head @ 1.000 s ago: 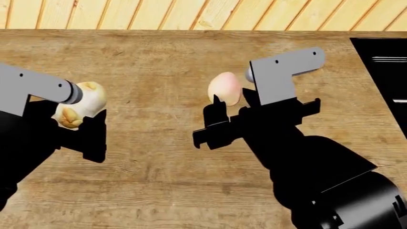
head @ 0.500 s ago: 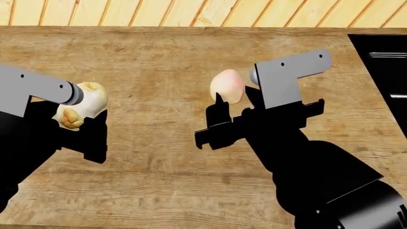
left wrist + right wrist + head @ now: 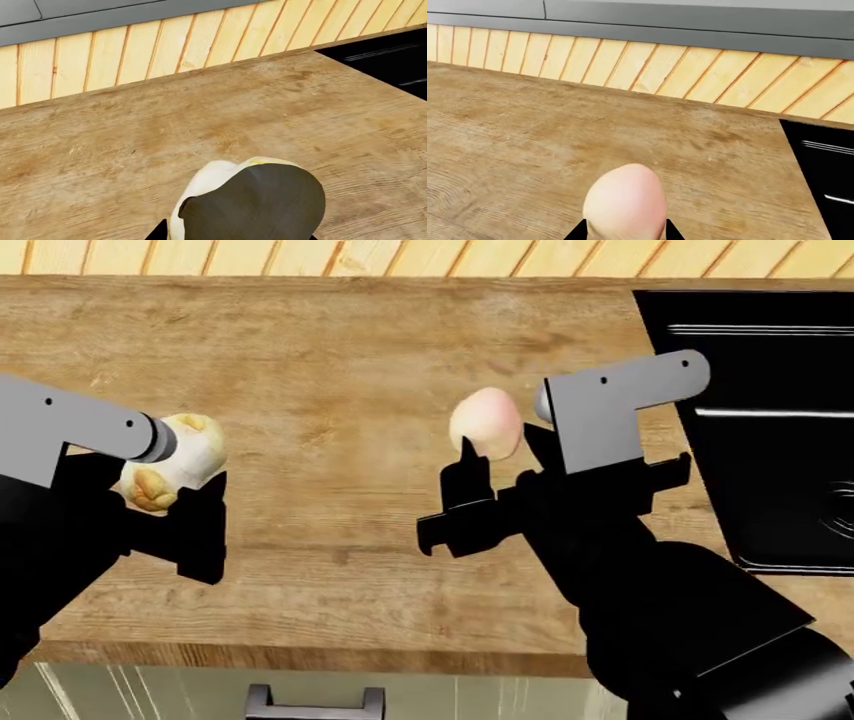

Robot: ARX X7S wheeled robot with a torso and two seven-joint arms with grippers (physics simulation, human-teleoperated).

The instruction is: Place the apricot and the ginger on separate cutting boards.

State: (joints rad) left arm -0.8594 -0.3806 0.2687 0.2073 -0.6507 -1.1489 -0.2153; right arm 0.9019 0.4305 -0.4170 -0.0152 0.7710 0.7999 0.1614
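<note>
This is a kitchen, drawn by a simulator. A long wooden bench [image 3: 334, 350] with a worn grain runs along a wall clad in pale upright wooden slats [image 3: 627, 62], with a grey band [image 3: 694, 25] above them. Set into the bench at one end is a black sink [image 3: 787, 420] with thin light lines on it. Below the front edge of the bench shows a pale cupboard front [image 3: 160, 695] with a dark metal handle [image 3: 314, 702].

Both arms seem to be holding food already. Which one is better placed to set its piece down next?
Neither clearly: the left end effector holds the ginger, the right end effector the apricot, and no cutting board is in view.
</note>
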